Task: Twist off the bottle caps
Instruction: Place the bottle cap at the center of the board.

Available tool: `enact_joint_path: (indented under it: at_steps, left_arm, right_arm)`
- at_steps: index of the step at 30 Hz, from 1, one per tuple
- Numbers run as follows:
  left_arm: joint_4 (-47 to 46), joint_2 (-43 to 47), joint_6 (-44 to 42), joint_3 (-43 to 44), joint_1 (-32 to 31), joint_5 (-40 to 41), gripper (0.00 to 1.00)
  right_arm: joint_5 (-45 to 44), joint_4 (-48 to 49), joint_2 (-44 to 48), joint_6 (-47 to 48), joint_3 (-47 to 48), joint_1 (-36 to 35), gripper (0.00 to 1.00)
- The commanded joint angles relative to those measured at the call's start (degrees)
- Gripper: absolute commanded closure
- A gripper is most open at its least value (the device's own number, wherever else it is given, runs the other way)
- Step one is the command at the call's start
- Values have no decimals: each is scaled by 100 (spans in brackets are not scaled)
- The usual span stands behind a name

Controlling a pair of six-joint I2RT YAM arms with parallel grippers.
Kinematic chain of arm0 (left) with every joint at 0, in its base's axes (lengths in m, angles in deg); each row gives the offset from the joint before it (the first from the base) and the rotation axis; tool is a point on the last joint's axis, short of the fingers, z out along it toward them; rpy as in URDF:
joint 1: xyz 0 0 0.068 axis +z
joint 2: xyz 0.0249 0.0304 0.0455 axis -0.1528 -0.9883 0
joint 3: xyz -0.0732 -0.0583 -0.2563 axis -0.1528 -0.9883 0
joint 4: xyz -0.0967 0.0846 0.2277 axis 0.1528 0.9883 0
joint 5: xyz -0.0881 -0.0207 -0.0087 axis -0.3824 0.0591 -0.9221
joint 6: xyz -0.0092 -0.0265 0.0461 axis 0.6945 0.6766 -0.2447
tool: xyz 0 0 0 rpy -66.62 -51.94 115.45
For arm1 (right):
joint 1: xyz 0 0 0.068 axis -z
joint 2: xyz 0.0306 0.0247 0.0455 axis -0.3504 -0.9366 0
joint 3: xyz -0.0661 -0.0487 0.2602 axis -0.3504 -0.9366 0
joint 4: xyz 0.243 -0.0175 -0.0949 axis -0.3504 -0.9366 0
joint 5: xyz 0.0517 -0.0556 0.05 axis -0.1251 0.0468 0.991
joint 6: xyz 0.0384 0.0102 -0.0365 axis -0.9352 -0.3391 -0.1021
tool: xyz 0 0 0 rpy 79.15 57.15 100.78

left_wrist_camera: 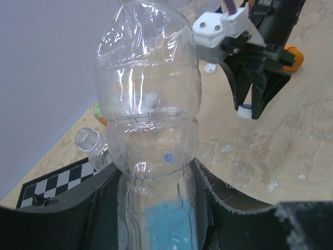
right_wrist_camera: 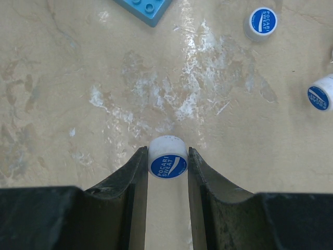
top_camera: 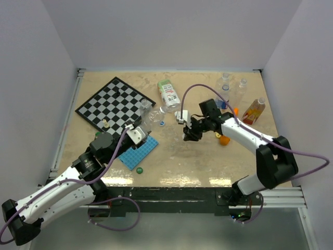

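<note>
Beige bench (top_camera: 197,166): work at centre. Clear bottle (left_wrist_camera: 148,120): clamped in left hand (left_wrist_camera: 156,167), centre-left, neck in view. Far-right bottles (top_camera: 234,86): too small to tell if capped. Right hand (right_wrist_camera: 167,152): pinching white-blue cap (right_wrist_camera: 168,160), right of bottle. Loose caps (right_wrist_camera: 261,22): two on bench beyond. Judgement: several caps off, remainder uncertain.

The blue disc on the white cap (right_wrist_camera: 167,164) held in the right claw (right_wrist_camera: 167,151) read "POCARI SWEAT". A second white cap (right_wrist_camera: 261,22), lying on the bench (right_wrist_camera: 78,78), bore the same wording. Print on a third cap (right_wrist_camera: 319,97) read the same.
</note>
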Motion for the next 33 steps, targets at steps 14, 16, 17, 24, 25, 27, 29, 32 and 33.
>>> enact_joint_path:
  at_steps: [14,16,17,24,25,27,29,32,33]
  left_arm:
    - [-364,87,75,-45,152,-20,99]
    - [-381,87,75,-54,161,-29,100]
    - [-390,96,75,-54,152,-29,100]
    - [-390,25,66,-80,170,-108,99]
    - [-390,34,66,-80,170,-108,99]
    - [-399,60,75,-89,170,-108,99]
    - [-417,96,83,-115,170,-108,99]
    - [-460,148,84,-142,170,-275,99]
    - [-478,166,92,-151,170,-284,100]
  right_arm:
    - [-595,289,-2529,-1410,1854,-670,69]
    - [-551,245,-2591,-1392,1960,-679,61]
    - [-542,236,-2583,-1375,1961,-670,53]
    - [-393,96,-2311,-1164,1899,-653,41]
    - [-375,69,-2223,-1111,1873,-661,41]
    - [-357,25,-1995,-988,1794,-653,40]
    - [-331,-1,-1635,-865,1671,-626,40]
    - [-410,16,-845,-654,1461,-547,41]
    - [-488,51,-547,-619,1399,-530,41]
